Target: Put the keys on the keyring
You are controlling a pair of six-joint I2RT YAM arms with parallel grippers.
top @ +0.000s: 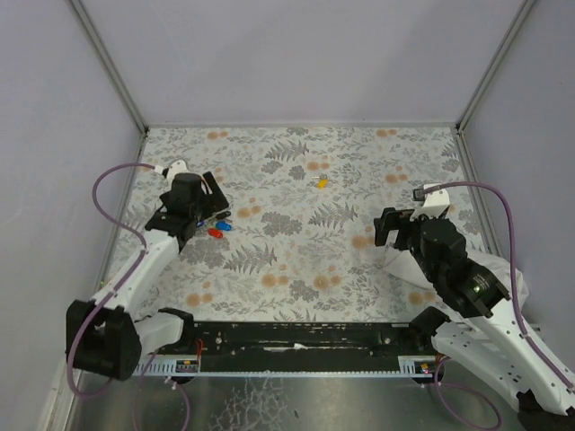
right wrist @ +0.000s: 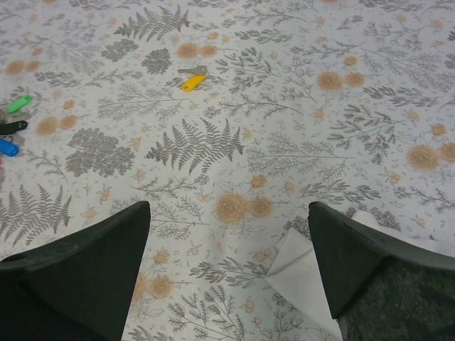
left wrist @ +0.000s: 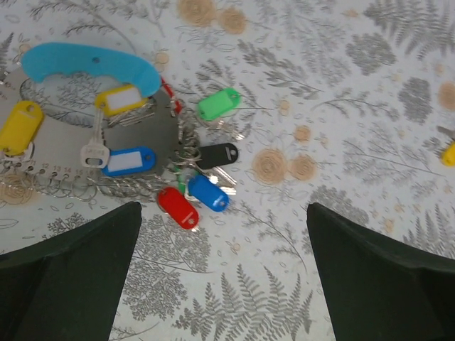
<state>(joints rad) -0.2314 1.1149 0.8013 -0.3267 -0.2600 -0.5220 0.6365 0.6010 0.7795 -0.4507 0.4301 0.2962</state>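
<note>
The keys (left wrist: 195, 199) lie bunched on the patterned cloth, with red, blue, black and green heads round the small metal keyring (left wrist: 186, 153). More tagged keys and a curved blue strap (left wrist: 89, 66) lie to their left. From above, the bunch (top: 218, 227) sits just in front of my left gripper (top: 207, 211). One loose yellow-headed key (top: 322, 182) lies apart, towards the far middle; in the right wrist view this yellow key (right wrist: 193, 82) lies well ahead. My left gripper (left wrist: 220, 284) is open and empty, just short of the bunch. My right gripper (right wrist: 227, 277) is open over bare cloth.
A folded-up corner of the cloth (right wrist: 306, 270) shows white beside my right gripper. Grey walls (top: 296, 54) close in the table at the back and both sides. Purple cables (top: 108, 184) loop from each wrist.
</note>
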